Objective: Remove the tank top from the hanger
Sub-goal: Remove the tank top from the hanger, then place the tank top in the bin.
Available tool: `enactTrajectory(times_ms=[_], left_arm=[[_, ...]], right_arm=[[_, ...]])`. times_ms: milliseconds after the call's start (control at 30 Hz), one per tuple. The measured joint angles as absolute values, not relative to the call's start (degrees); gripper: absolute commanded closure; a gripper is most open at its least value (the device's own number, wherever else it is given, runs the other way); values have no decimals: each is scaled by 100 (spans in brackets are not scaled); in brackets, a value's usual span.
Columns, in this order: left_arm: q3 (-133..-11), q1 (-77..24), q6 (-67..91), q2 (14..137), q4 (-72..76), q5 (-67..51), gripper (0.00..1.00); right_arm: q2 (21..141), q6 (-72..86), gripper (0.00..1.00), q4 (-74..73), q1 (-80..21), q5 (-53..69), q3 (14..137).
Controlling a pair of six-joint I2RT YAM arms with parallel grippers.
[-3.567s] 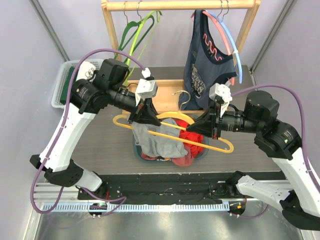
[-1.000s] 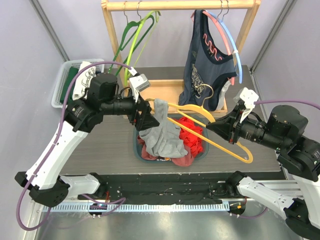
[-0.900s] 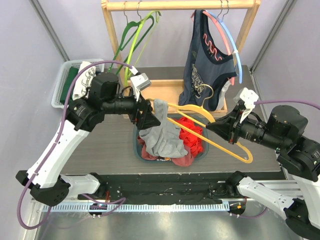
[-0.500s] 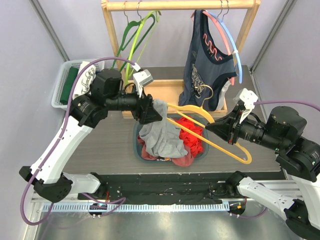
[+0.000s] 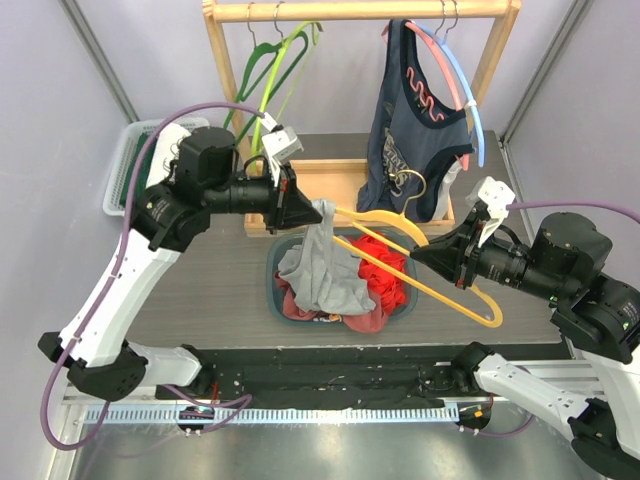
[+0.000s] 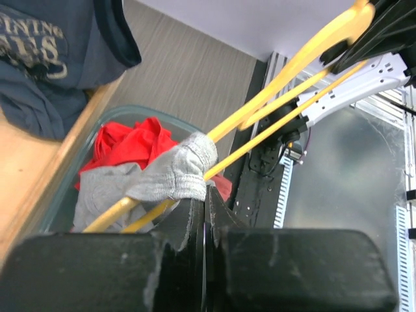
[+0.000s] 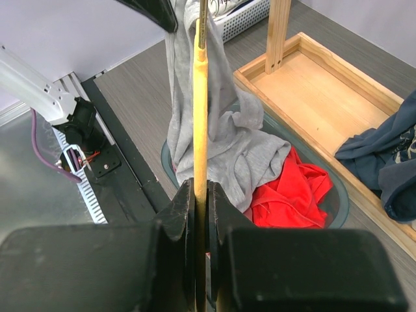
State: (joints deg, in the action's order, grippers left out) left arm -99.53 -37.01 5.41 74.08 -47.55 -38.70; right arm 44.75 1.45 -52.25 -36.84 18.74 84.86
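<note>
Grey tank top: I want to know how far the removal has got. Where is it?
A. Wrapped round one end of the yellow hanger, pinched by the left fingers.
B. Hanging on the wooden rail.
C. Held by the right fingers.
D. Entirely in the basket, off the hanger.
A: the left wrist view shows the grey tank top wrapped round one end of the yellow hanger, right at the closed left gripper; the right gripper grips only the hanger.

Hangers, five: one yellow hanger [image 5: 445,292], two green hangers [image 5: 272,62], one pink hanger [image 5: 447,62], one blue hanger [image 5: 478,110]
Wooden rack [image 5: 350,11]: one
Tops: one grey tank top [image 5: 320,275], one navy top [image 5: 405,150]
Containers: one round bin [image 5: 271,300], one white basket [image 5: 118,180]
Pincers, two: left pincer [image 5: 305,208], right pincer [image 5: 415,253]
</note>
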Motion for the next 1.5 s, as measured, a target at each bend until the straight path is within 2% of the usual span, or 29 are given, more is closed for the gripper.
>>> enactTrajectory(times_ms=[267, 467, 900, 1267, 1500], left_arm=[[-11295, -3701, 381, 7828, -4803, -3839, 100], [-12051, -3701, 180, 7924, -4799, -3706, 100], [-12191, -3717, -27, 8211, -4735, -3218, 100], [-12794, -4512, -403, 8530, -5061, -4412, 100], [-12969, -4541, -718, 8423, -5286, -4552, 100]], right_arm=[[4368, 178, 99, -5448, -3684, 1761, 8643], [3828, 285, 99, -5948, -3684, 1459, 8967], [3098, 454, 99, -6759, -3684, 652, 9756], [3155, 458, 99, -6785, -3684, -1, 9295], [3524, 419, 99, -6497, -3684, 115, 8543]])
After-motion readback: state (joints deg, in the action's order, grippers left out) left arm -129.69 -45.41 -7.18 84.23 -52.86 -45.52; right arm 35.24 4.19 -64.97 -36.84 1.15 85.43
